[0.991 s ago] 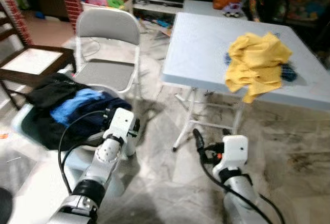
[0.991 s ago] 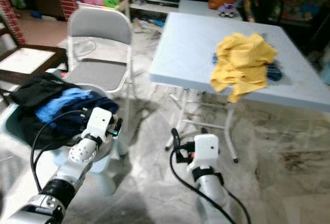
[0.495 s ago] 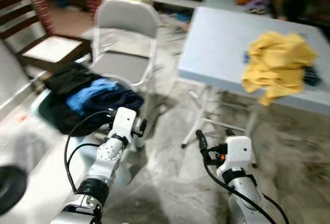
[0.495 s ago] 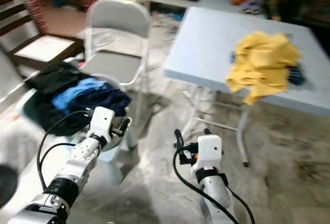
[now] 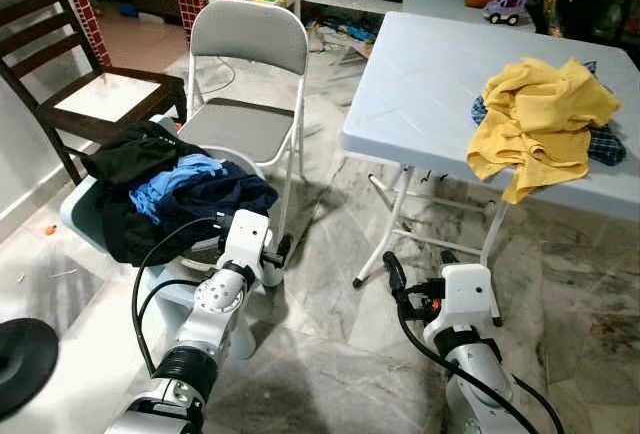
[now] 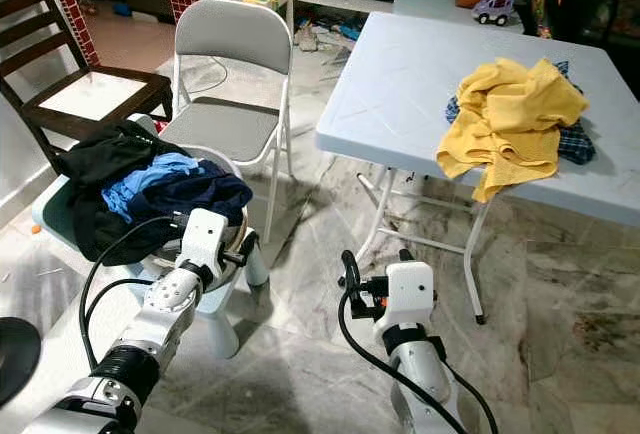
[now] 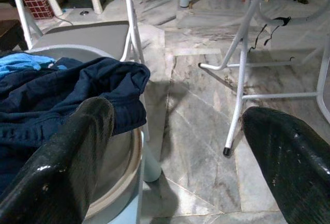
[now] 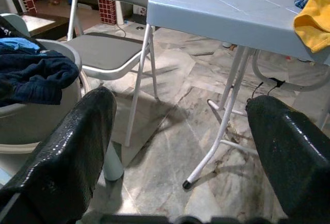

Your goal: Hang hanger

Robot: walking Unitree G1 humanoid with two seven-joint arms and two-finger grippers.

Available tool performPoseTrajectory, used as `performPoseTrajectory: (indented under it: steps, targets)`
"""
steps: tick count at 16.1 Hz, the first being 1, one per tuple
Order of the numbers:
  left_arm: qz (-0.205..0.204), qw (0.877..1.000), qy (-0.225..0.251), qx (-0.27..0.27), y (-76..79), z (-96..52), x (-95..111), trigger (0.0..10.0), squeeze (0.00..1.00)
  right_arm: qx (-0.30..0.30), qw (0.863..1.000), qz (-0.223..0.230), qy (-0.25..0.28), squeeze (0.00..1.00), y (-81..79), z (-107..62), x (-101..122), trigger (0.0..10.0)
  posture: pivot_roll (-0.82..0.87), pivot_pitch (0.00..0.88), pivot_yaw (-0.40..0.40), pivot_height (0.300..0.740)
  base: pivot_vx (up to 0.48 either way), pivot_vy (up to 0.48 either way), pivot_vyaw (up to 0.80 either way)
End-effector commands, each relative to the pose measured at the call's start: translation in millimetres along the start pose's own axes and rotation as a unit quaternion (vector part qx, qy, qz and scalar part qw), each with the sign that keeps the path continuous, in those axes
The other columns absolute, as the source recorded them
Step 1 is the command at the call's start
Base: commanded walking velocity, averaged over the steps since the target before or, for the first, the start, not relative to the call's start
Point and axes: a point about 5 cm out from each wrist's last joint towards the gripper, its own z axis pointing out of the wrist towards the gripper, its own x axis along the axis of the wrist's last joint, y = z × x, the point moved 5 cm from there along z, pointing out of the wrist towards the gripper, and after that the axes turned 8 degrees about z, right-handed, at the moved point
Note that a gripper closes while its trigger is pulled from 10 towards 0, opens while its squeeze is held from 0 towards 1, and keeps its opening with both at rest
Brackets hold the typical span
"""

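Both arms are held low in front of me over the marble floor. My left gripper (image 7: 178, 114) is open and holds nothing; it sits beside a pale tub (image 7: 131, 167) heaped with dark blue, light blue and black clothes (image 5: 165, 189). My right gripper (image 8: 181, 102) is open too, with nothing between its fingers, and faces the white legs (image 8: 221, 126) of the light blue folding table (image 5: 430, 84). A crumpled yellow cloth (image 5: 540, 119) lies on the table over a blue checked one (image 5: 605, 144).
A grey folding chair (image 5: 245, 84) stands between the tub and the table. A dark wooden chair (image 5: 80, 84) is at the far left and a black round object (image 5: 20, 359) on the floor near my left. Toys and boxes crowd the back wall.
The whole picture has shifted and sharpened as my head moved, bringing the tub and chairs further into view. Both arms keep the same pose, grippers still open.
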Motion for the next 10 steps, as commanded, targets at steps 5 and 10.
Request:
performPoseTrajectory:
  steps: [5, 10]
  targets:
    - [0.001, 1.0, -0.005, -0.001, -2.1, 0.4, -0.5, 10.0, 0.0, 0.002, 1.0, -0.002, 0.007, 0.0, -1.4, 0.8, 4.9, 10.0, 0.04, 0.04, -0.085, 0.74, 0.0, 0.438, 0.0]
    - [0.002, 1.0, -0.002, -0.004, -0.2, 1.1, 1.1, 10.0, 0.0, 0.001, 1.0, -0.002, 0.007, 0.0, -0.6, 1.0, 5.4, 10.0, 0.04, 0.038, -0.086, 0.74, 0.0, 0.329, 0.0]
